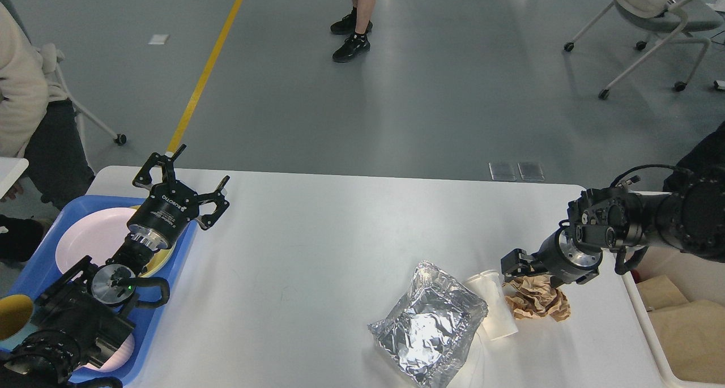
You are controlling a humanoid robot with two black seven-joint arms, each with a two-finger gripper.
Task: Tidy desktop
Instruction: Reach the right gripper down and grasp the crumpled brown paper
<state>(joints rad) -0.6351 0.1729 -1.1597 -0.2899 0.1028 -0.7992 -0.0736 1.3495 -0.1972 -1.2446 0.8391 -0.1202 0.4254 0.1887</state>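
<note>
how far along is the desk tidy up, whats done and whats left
Partly done. Plates already sit in the blue tray and brown paper lies in the white bin. In hand: the right gripper is down at the crumpled brown paper; whether its fingers have closed on it I cannot tell. Left on the desktop: that paper, the white cup lying on its side, and the foil bag. The left gripper hangs open and empty.

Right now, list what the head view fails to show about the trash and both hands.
- Right hand: fingertips merge with the crumpled brown paper, so whether it grips is unclear.
- White cup: its left side is hidden behind the foil bag.
- White bin: cut by the right edge and covered by the right arm.
- Left hand: open, empty.
</note>
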